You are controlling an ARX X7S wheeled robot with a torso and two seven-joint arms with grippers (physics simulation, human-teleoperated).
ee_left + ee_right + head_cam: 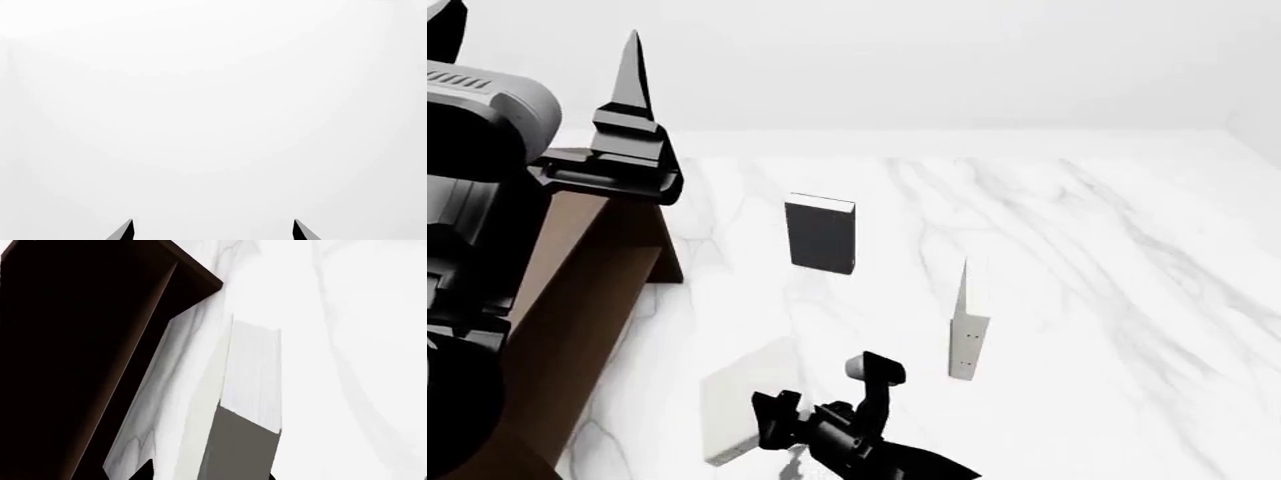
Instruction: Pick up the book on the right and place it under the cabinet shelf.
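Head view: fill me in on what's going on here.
The right gripper is at the off-white book on the marble table, beside the brown cabinet shelf; whether it grips is unclear. The left gripper is raised and open. A dark book and a pale book stand farther off.

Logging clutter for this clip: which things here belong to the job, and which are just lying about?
Belong to the job:
- off-white book, beside the right gripper
- cabinet shelf

Just lying about:
- dark charcoal book, standing upright
- pale dotted-spine book, standing upright
- left gripper, raised and holding nothing
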